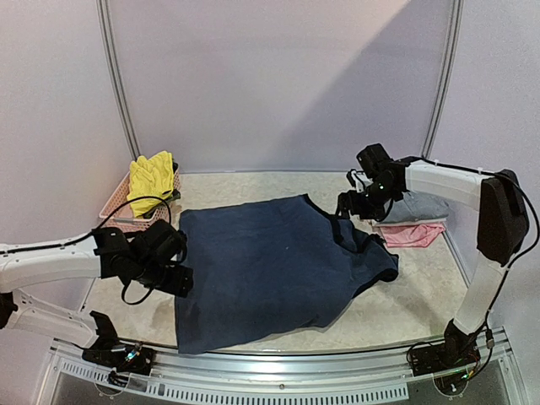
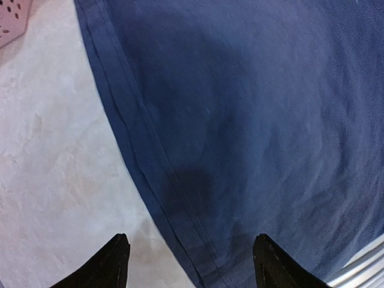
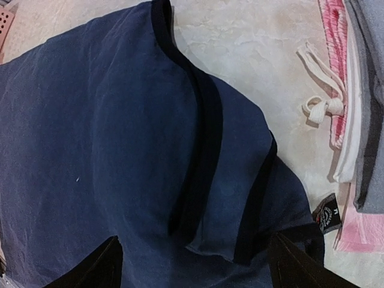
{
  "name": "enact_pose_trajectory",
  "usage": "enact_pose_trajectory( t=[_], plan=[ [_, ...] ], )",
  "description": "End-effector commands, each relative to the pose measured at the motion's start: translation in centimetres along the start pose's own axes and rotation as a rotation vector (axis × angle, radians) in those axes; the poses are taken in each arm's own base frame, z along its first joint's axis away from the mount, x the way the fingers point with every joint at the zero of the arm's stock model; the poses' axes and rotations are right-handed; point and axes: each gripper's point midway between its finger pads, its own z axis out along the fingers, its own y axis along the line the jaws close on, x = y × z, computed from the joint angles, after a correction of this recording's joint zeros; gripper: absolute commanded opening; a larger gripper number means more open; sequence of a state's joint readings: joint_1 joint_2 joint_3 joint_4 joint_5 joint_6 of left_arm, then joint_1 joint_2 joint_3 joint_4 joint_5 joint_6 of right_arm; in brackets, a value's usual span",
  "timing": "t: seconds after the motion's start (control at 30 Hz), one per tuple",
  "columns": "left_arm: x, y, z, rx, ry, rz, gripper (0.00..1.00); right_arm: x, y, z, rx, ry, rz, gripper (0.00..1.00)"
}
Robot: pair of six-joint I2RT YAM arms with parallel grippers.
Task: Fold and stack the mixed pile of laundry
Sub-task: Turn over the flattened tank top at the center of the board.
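A navy blue top (image 1: 278, 270) lies spread flat in the middle of the table, with dark trim at its neck and armholes. My left gripper (image 1: 173, 272) hovers over the top's left hem (image 2: 150, 180). Its jaws (image 2: 191, 252) are open and straddle the hem edge without holding it. My right gripper (image 1: 348, 207) is over the top's shoulder strap (image 3: 204, 138), also open (image 3: 193, 246) and empty. A yellow garment (image 1: 152, 177) lies in the pink basket. Folded grey (image 1: 419, 205) and pink (image 1: 413, 234) pieces sit stacked at the right.
The pink lattice basket (image 1: 114, 207) stands at the back left, and one corner (image 2: 12, 21) shows in the left wrist view. The stack's white drawstring (image 3: 321, 108) trails on the table beside the pink (image 3: 336, 36) and grey (image 3: 369, 90) folds. Walls close off the back and sides.
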State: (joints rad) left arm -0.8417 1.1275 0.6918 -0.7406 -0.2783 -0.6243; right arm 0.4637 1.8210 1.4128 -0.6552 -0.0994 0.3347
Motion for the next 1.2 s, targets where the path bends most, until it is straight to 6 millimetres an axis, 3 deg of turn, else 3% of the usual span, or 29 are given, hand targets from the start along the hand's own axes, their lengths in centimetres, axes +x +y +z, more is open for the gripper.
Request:
enact_pose_trajectory(
  t=[0.0,0.17,0.33,0.4,0.5,0.53,0.57,0.67,0.83,0.97,1.17],
  plan=[
    [3.7,-1.2,-0.1,0.027,0.035,-0.042,0.72,-0.6,1.3,-2.9,-0.025,-0.135,-0.029,0.84],
    [6.7,-1.8,0.4,0.032,0.076,-0.024,0.67,0.9,4.7,-3.2,-0.103,-0.140,-0.094,0.83],
    [7.0,-1.8,1.3,0.018,0.050,-0.039,0.56,1.3,8.3,-1.7,-0.176,-0.142,-0.144,0.80],
    [6.0,-1.4,1.3,-0.013,0.003,-0.055,0.48,1.4,10.0,-0.8,-0.203,-0.130,-0.164,0.77],
    [3.5,-2.7,0.4,0.032,-0.089,-0.061,0.45,1.6,12.7,1.1,-0.254,-0.104,-0.200,0.73],
    [0.7,-3.5,-0.5,0.018,-0.157,-0.044,0.44,1.6,14.3,3.5,-0.302,-0.074,-0.198,0.64],
    [0.0,-3.7,-0.5,0.010,-0.165,-0.037,0.44,1.3,14.6,3.9,-0.311,-0.072,-0.189,0.62],
    [-1.6,-4.4,0.9,0.016,-0.152,-0.042,0.44,1.2,14.9,6.4,-0.306,-0.037,-0.180,0.60],
    [-2.3,-4.5,5.2,0.015,-0.081,-0.055,0.42,0.8,14.0,9.8,-0.268,0.014,-0.172,0.59],
    [-2.1,-3.5,7.7,-0.023,-0.025,-0.051,0.42,0.6,11.8,12.0,-0.250,0.045,-0.114,0.58],
    [-1.7,-1.0,9.9,-0.082,0.034,-0.066,0.41,1.1,9.4,14.0,-0.230,0.086,-0.063,0.57]
  ],
)
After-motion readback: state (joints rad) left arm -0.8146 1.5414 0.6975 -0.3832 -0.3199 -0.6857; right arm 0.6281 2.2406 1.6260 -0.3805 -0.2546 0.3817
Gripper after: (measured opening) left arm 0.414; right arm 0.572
